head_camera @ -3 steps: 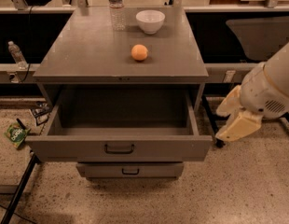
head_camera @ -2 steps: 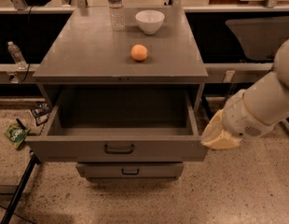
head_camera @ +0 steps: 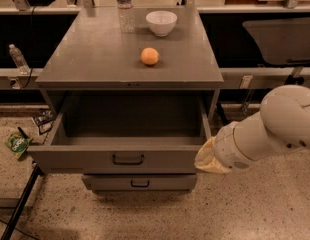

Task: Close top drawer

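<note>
The top drawer (head_camera: 95,159) of the grey cabinet stands pulled far out and is empty inside. Its flat front panel carries a small dark bail handle (head_camera: 128,159). My gripper (head_camera: 206,158) is at the end of the white arm coming in from the right. It sits at the right end of the drawer's front panel, at the corner. Its tan fingertips are close to or touching that corner.
On the cabinet top (head_camera: 95,59) lie an orange (head_camera: 149,56), a white bowl (head_camera: 161,22) and a water bottle (head_camera: 124,6). A narrower lower drawer (head_camera: 140,182) sticks out slightly below. A green packet (head_camera: 16,145) lies on the floor at left. A black rod (head_camera: 21,204) slants at bottom left.
The arm has swung in from the right and lowered, bringing my gripper from beside the cabinet to the right front corner of the drawer. The drawer has not visibly moved.
</note>
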`<action>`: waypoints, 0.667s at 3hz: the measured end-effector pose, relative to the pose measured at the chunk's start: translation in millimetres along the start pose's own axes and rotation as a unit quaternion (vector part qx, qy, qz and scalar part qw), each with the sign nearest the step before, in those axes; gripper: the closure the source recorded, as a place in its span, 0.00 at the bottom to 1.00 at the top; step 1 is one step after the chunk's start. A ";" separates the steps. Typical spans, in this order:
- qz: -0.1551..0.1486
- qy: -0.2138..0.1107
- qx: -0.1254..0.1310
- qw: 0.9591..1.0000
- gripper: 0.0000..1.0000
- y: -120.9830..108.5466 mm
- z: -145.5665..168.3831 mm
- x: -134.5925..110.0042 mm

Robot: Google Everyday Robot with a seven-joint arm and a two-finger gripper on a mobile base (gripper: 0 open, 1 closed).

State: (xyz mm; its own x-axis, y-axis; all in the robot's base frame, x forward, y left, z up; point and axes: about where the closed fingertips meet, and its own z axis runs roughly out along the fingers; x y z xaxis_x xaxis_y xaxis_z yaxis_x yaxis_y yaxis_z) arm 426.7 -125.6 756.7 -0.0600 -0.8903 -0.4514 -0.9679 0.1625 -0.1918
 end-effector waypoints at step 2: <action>-0.011 -0.015 -0.009 1.000 1.00 4.0 25.1 1.8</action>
State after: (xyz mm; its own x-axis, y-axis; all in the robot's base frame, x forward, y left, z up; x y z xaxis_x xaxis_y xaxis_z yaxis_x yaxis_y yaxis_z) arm 428.8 -115.8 733.3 -0.0321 -0.8799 -0.4740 -0.9730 0.1361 -0.1866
